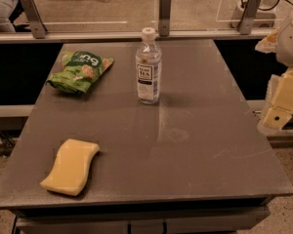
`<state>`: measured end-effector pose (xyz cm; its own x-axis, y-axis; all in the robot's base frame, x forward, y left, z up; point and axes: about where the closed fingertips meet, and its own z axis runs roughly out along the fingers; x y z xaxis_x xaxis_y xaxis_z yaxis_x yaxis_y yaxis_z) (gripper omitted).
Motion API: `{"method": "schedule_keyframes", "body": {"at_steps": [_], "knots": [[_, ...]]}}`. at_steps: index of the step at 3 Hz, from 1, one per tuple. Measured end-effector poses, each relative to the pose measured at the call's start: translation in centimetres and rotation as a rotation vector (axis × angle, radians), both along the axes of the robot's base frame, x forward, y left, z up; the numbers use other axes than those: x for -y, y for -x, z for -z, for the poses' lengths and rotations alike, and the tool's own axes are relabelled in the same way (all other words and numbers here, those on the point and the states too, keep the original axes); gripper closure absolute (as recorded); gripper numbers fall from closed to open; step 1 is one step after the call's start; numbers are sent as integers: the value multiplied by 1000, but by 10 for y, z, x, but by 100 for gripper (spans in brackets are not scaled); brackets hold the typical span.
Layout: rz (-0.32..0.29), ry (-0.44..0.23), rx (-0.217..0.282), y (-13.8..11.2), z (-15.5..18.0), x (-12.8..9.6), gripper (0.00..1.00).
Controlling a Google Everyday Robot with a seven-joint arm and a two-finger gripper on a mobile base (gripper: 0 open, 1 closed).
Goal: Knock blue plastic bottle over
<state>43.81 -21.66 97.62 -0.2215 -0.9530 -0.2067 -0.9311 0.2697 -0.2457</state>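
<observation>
In the camera view, the blue plastic bottle (149,72) stands upright near the middle of the far edge of the table (210,145), so it is not yet tipped. A green snack bag (80,71) lies toward the far left corner and a yellow sponge (71,167) toward the near left corner. The gripper (279,106) hangs beyond the right edge, well apart from the bottle and touching nothing on the table. It is wide open.

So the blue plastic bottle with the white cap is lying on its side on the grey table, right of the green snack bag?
No: the camera view shows the blue plastic bottle standing upright, not on its side. It is on the grey table, right of the green snack bag; the robot's tool is beyond the table's right edge.
</observation>
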Motion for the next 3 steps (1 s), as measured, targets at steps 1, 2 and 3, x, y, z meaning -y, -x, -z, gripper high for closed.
{"method": "schedule_keyframes", "body": {"at_steps": [1, 2, 3], "knots": [[0, 0, 0, 0, 0, 0, 0], [-73, -107, 41, -20, -7, -38, 0], [-208, -331, 121, -57, -14, -110, 0]]}}
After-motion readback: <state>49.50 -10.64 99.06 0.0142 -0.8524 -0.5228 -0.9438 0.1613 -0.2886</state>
